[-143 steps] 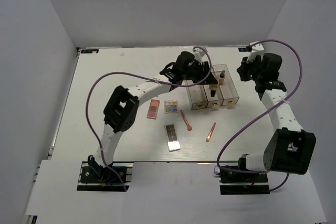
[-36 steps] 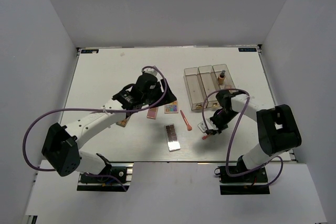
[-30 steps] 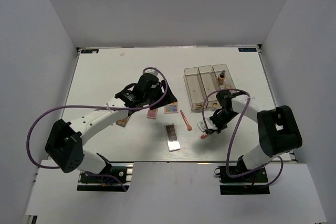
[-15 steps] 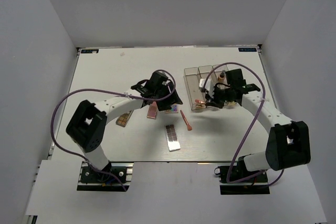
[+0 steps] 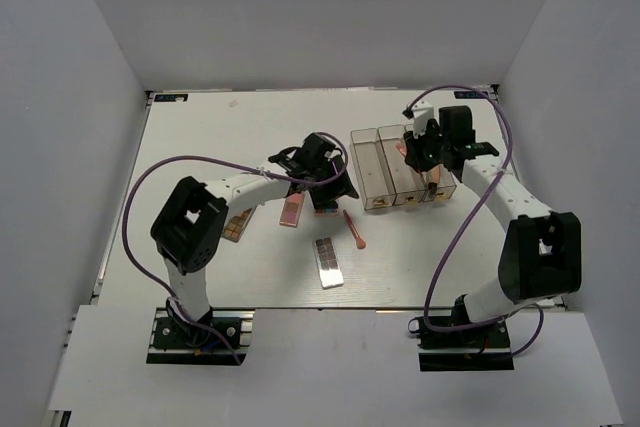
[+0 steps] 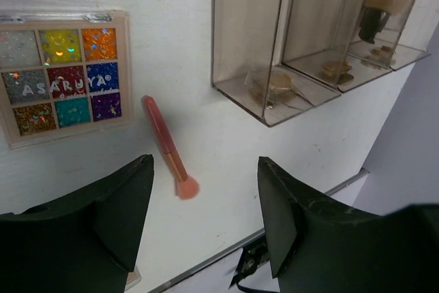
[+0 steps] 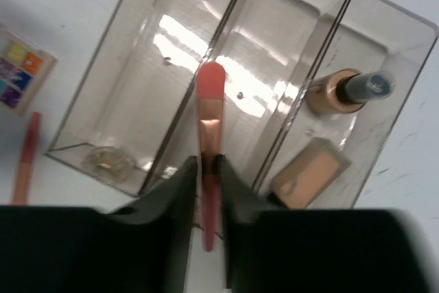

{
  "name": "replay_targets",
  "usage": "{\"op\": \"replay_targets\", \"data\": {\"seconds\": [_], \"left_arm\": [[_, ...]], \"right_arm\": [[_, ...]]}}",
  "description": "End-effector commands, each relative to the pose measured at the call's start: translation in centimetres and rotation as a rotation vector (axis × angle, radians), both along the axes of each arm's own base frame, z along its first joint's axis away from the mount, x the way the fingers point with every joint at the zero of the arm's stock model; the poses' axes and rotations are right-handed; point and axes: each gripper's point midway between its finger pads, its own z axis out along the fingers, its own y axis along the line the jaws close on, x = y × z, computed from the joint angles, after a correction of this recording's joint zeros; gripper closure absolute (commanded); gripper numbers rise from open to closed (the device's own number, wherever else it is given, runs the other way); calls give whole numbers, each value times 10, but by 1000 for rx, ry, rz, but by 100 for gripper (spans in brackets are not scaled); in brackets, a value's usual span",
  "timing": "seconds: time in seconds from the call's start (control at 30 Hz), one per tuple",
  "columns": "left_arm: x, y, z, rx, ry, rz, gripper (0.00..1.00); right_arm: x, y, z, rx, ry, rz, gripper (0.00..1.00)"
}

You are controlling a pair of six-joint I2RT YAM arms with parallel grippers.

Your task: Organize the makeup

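Right arm stretched over the box (image 5: 367,162), right gripper (image 7: 208,169) opening to release a brush (image 7: 210,121), left gripper (image 6: 206,169) spread, low by the palette (image 6: 62,77)

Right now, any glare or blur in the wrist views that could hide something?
Right wrist: bright glare streaks on the clear box floor, right fingers soft and dark at the frame bottom, pink brush soft too. Left wrist: left fingers sharp, multicoloured palette crisp.
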Motion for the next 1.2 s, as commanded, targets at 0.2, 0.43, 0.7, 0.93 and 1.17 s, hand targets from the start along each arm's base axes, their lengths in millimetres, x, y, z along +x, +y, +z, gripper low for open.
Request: {"op": "replay_targets", "data": {"seconds": [0.2,0.43,0.7,0.93,1.17], "left_arm": [[7,-10,-9,81,-45,26,28],[2,-19,-23,139,-44,21,35],[-4,-10,-40,289,-42,80,53],[-14,-14,-53,403,19,57,53],[-19,-12,-60,445,39,53,53]], "right_arm": [[34,-2,3,68,42,-173,46],[21,15,16,172,40,-81,66],[11,18,27,227,0,-62,79],[8,14,30,235,-16,-74,79],[7,9,29,242,-27,-88,79]]}}
